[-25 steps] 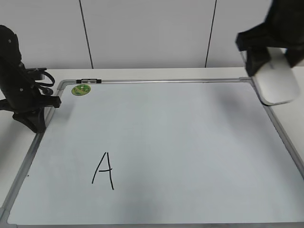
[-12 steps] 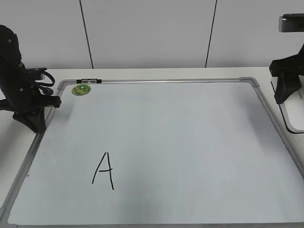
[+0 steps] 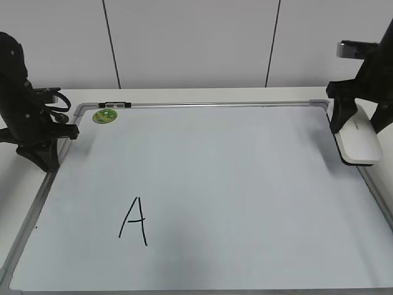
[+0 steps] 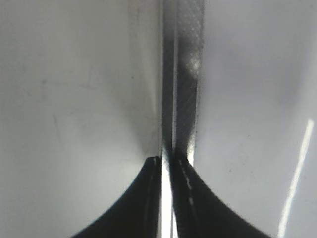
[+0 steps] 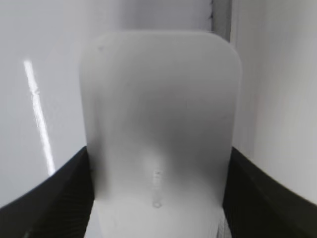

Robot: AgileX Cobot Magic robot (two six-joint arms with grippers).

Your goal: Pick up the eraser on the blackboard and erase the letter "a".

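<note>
At the right edge of the exterior view our right claw (image 3: 356, 132) grips the white rounded plastic eraser (image 3: 360, 140) by its sides over the silver-framed white board (image 3: 245, 184), flat for wiping; no small "a" visible.

The white smooth plastic eraser (image 5: 158, 124) looks blurry — its near end is cut off by the picture's bottom edge.
</note>
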